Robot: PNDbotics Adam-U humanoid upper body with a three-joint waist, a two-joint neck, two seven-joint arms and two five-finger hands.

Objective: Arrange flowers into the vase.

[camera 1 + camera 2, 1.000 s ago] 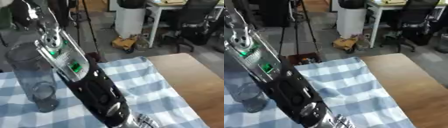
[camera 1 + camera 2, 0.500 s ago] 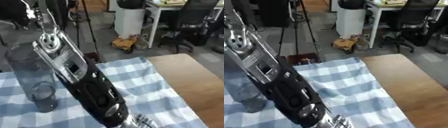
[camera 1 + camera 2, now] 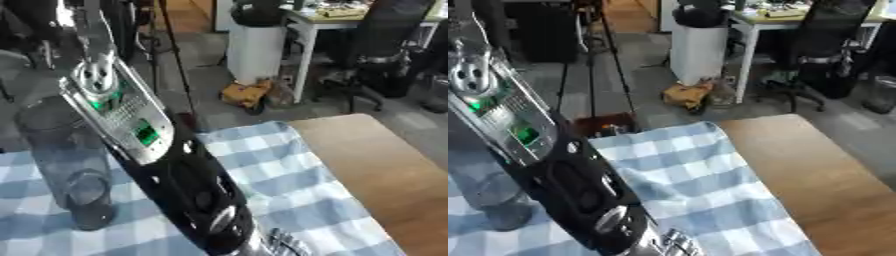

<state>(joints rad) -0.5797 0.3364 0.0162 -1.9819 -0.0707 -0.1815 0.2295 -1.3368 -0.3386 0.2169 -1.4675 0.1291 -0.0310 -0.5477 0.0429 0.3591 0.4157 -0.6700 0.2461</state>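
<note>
Stood upright at far left on the blue-checked cloth (image 3: 289,165): clear glass vase (image 3: 66,160), empty, presumably awaiting stems. Crossed the middle: right arm (image 3: 166,165), raised close before the camera. No flowers visible. Fingers partly out of view, state impossible to tell. Bare wooden worktop (image 3: 815,165) showed wider in right eye view.

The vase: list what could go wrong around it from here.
1. The tall clear vase stands right beside the robot's arm; a sideways swing could likely tip it.
2. The arm blocks much of both eye views, so aiming near the vase may be poor.
3. The checked cloth shows folds; dragging it might shift the vase.
</note>
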